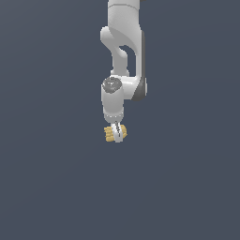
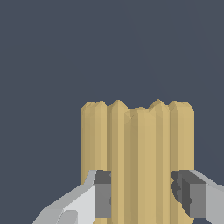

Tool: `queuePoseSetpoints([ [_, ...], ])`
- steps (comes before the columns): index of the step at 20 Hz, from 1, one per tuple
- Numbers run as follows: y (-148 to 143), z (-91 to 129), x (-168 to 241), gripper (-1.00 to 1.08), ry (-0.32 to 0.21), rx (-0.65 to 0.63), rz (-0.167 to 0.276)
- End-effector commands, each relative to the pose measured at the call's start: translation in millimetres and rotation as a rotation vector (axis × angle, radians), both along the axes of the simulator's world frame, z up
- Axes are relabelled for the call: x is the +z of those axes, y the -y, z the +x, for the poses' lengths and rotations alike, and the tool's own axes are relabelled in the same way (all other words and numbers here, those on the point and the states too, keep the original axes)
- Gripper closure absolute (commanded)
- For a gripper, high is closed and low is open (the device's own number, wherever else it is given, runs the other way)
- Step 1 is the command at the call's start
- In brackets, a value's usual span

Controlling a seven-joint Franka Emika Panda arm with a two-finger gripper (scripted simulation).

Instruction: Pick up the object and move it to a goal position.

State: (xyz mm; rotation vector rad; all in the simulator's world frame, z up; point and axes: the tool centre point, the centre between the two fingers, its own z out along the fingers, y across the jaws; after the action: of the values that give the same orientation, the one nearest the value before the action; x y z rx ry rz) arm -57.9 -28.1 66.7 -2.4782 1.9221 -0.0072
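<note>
Brightness: moderate and even in both views; the flat slate-blue background shows no gradient or hot spots.
Light source: seems to fall from above and the front; the white arm (image 1: 123, 42) is bright on its forward faces and darkens to grey along the exterior view's right edge.
Shadows: no cast shadow is visible on the background; only soft shading in the grooves of the object (image 2: 138, 157).
Glare: no highlights blow out.
Sharpness: crisp render with slightly jagged edges, no blur.
Distortion: no bending shows at the edges.
</note>
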Motion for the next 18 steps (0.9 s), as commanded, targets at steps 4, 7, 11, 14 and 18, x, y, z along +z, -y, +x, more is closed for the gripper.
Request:
queuePoseSetpoints([
  [4,14,29,35,1.08,-0.002,0.000,-0.002],
  [7,22,47,56,1.08,-0.003,0.001,-0.003],
  [11,32,70,83,1.08,-0.004,0.001,-0.003],
  [14,37,85,100,1.08,-0.005,0.002,-0.003],
  [18,44,100,116,1.08,-0.006,0.002,-0.003],
])
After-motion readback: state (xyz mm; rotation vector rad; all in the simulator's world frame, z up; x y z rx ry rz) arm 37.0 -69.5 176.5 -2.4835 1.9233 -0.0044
